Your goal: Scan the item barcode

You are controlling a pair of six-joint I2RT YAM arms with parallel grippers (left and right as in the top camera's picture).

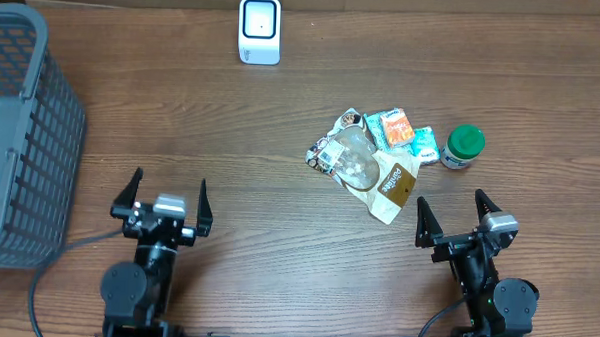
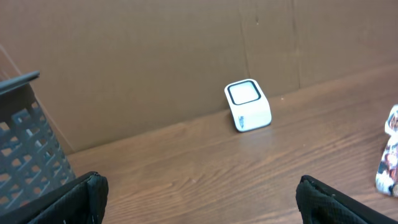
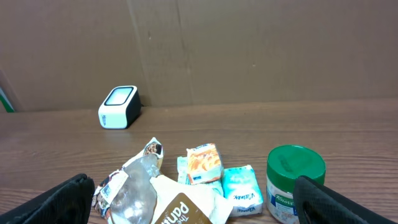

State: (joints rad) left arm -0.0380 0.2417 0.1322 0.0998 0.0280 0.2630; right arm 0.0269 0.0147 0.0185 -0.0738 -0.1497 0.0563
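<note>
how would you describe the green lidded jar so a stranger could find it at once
On the wooden table, find the heap of snack packets ahead of the right gripper. The jar stands at that heap's right end, next to a pale blue packet. It is the only upright round container, green-lidded, while its neighbours are flat packets.

The white scanner (image 1: 260,29), a small box with a dark-framed window, stands upright far ahead of the left pincer (image 1: 167,189), a little to its right. Just ahead of the right pincer (image 1: 452,209), to its left, a clear and brown snack bag (image 1: 365,166) lies flat. An orange packet (image 1: 395,127) and a pale blue packet (image 1: 422,143) touch it. A green-lidded jar (image 1: 463,146) stands upright straight ahead of this pincer.
</note>
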